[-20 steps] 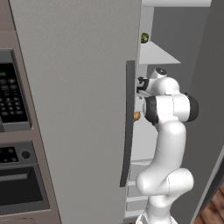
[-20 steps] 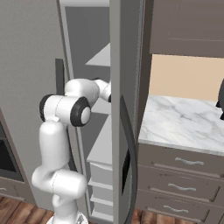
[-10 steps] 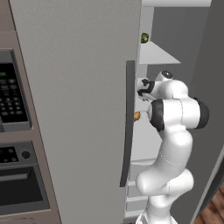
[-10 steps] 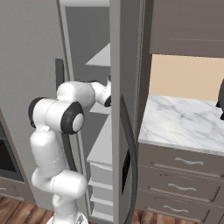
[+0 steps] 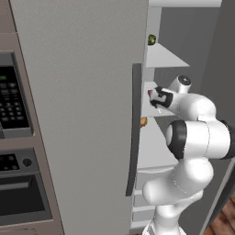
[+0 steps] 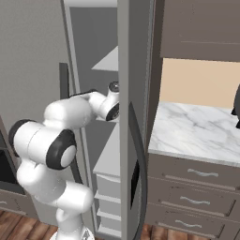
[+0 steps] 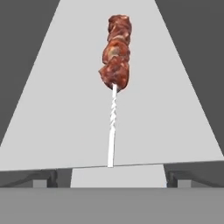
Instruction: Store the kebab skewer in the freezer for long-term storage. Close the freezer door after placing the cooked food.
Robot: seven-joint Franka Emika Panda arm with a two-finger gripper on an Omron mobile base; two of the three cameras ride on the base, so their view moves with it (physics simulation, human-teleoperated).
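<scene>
- The kebab skewer (image 7: 114,83) lies flat on a white shelf (image 7: 57,109) inside the freezer (image 5: 179,55), meat chunks toward the back, bare stick pointing to the shelf's front edge.
- The gripper (image 7: 112,177) is released: its two dark fingertips (image 7: 43,178) stand wide apart at either side of the stick's near end, touching nothing.
- In the left base view the gripper (image 5: 153,97) sits at the front edge of a middle shelf.
- The freezer door (image 6: 133,117) stands open, edge-on beside the arm.
</scene>
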